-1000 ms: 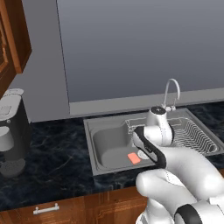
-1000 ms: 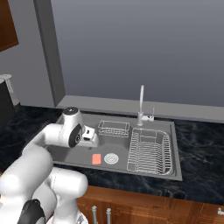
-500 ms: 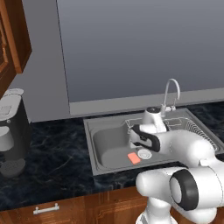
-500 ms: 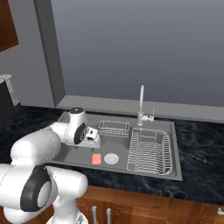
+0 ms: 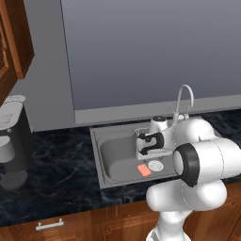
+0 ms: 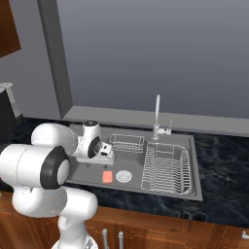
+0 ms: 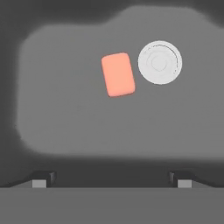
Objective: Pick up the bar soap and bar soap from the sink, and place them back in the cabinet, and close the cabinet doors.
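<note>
We are hovering our jaws [image 7: 111, 183] over the sink [image 5: 113, 157], and they are standing wide open with nothing between them: in the hand view the two dark fingertips [image 7: 41, 179] are sitting far apart at the bottom. We are seeing one bar soap [image 7: 117, 74] lying flat on the grey basin floor, just beside the round drain [image 7: 160, 62] and not quite touching it. From the left base camera the same salmon-pink bar [image 5: 144, 170] is resting just left of the drain [image 5: 156, 165], below our hand [image 5: 149, 143], which is hanging apart from it. From the right base camera the bar [image 6: 107, 176] is lying left of the drain [image 6: 123, 175], with the wire dish rack [image 6: 165, 168] on the far right of the basin and the small wire basket [image 6: 127, 142] toward the back. The faucet [image 6: 157, 116] is rising behind the rack. The dark marbled table [image 5: 52, 183] is surrounding the sink, and a coffee machine [image 5: 14, 141] is standing on it well to the left
</note>
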